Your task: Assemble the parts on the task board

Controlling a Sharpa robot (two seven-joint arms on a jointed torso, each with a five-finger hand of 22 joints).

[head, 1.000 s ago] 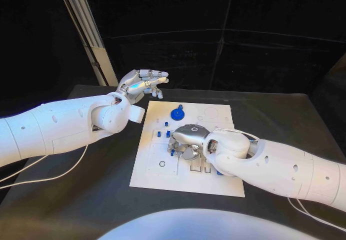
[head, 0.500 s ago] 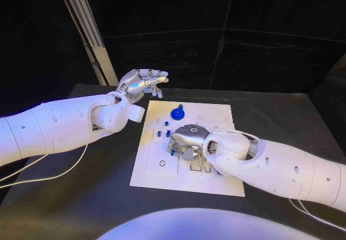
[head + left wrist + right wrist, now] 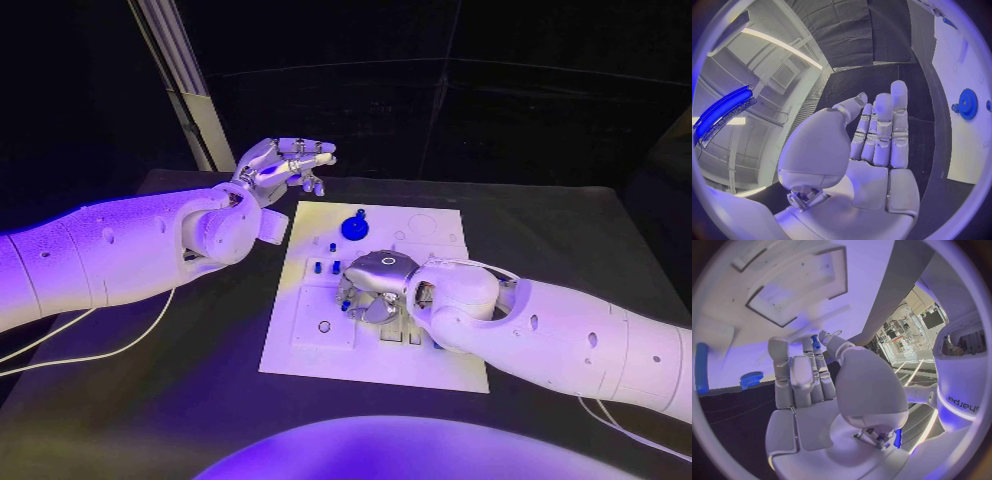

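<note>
- Two hands, two jobs: your right hand (image 3: 378,290) is low over the middle of the task board (image 3: 320,330), and in the right wrist view a small blue part (image 3: 816,342) sits pinched at its fingertips (image 3: 820,351), the other fingers (image 3: 779,360) straight beside it. You would judge it held that way so the part can go down into a slot.
- Just beyond those fingers, small blue pegs (image 3: 330,267) stand in the board; further off lies the blue gear (image 3: 355,227), near the board's far edge.
- Your left hand (image 3: 286,163) hangs raised beyond the board's far left corner, well apart from the parts, fingers loosely curled and holding nothing — likely parked clear of the work.
- Under everything, the black worktop (image 3: 159,390) carries the board.
</note>
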